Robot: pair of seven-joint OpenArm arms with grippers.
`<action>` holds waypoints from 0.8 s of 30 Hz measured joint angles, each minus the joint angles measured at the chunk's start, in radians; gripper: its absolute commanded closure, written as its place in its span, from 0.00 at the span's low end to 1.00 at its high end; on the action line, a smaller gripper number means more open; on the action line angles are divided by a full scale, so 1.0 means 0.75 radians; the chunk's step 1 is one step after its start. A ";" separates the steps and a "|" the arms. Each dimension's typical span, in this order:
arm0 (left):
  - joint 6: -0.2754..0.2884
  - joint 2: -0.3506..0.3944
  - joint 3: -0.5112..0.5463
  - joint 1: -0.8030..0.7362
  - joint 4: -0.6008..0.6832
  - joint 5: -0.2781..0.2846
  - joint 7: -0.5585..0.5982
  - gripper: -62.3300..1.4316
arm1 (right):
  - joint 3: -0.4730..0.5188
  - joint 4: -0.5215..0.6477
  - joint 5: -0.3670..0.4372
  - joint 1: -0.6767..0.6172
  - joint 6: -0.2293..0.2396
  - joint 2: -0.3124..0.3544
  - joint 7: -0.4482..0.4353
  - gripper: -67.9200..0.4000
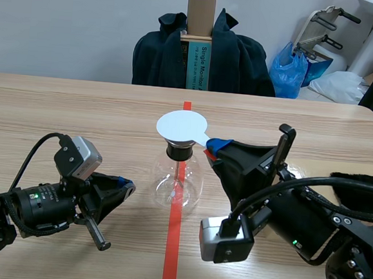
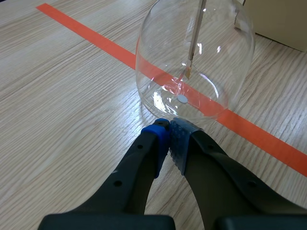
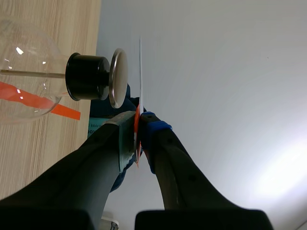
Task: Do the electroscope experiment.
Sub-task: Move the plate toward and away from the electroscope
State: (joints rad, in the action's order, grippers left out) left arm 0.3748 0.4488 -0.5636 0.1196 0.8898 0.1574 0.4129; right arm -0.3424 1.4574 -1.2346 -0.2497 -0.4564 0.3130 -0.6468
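The electroscope is a clear glass flask point(image 1: 177, 181) on the red tape line, with a black stopper point(image 1: 179, 152) and a metal rod inside point(image 2: 194, 43). My right gripper point(image 1: 215, 145) is shut on the handle of a white round paddle point(image 1: 182, 126), which lies flat just over the flask's top. Seen edge-on in the right wrist view, the paddle point(image 3: 140, 67) stands a small gap from the metal cap disc point(image 3: 118, 77); the right gripper point(image 3: 138, 130) pinches its handle. My left gripper point(image 1: 126, 186) is shut on nothing, and its tips point(image 2: 169, 136) rest by the flask's point(image 2: 192, 67) base.
Red tape point(image 1: 173, 242) runs down the table's middle. Beyond the far edge stand a chair with a dark jacket point(image 1: 203, 53), a cardboard box point(image 1: 199, 30) and a blue bag point(image 1: 289, 70). Bare wood lies to the left of the flask.
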 measured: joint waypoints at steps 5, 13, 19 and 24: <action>0.000 0.000 0.000 0.000 0.000 0.000 0.000 0.93 | 0.000 0.000 0.000 0.000 0.000 0.000 0.002 0.98; 0.000 0.000 0.000 0.000 0.000 0.000 0.000 0.93 | 0.000 0.000 0.000 0.000 0.000 0.000 0.175 0.98; 0.000 0.000 0.000 0.000 0.000 0.000 0.000 0.93 | 0.000 0.000 0.001 0.000 0.001 0.000 0.373 0.98; 0.000 0.000 0.000 0.000 0.000 0.000 0.000 0.93 | 0.000 0.000 0.001 0.000 0.001 0.000 0.491 0.98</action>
State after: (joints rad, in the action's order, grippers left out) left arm 0.3748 0.4488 -0.5636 0.1196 0.8898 0.1574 0.4129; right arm -0.3424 1.4574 -1.2343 -0.2497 -0.4561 0.3130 -0.2787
